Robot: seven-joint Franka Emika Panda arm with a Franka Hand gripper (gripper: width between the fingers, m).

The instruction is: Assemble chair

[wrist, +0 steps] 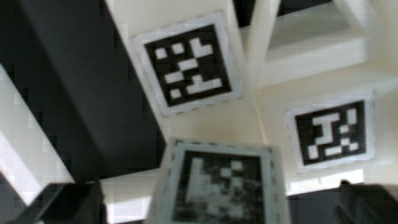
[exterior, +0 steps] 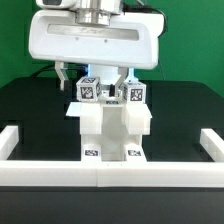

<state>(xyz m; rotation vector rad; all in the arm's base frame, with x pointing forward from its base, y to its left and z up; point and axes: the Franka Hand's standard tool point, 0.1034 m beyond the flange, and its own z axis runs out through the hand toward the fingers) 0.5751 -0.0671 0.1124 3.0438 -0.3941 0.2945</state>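
Exterior view first: one chair stands on the black table, near the front white rail and close to the middle of its length; it is a single joined block of chunky white pieces, and I count more than four fiducial tags on it from this side, several near the top and two low at the front edge; its long axis runs up and down, the taller part rising toward the arm while the lower part steps out toward the rail and the camera; the block sits upright, not tilted.

One gripper hangs directly above the chair's top; two dark fingers reach down from the wide white housing, one on each side of the upper left tag; they stand spread apart, released, with nothing clamped between them; whether a fingertip touches the white plastic cannot be told.

Wrist view: three tags show at close range on white faces of the chair, one blurred; a dark fingertip sits at the frame's edge.
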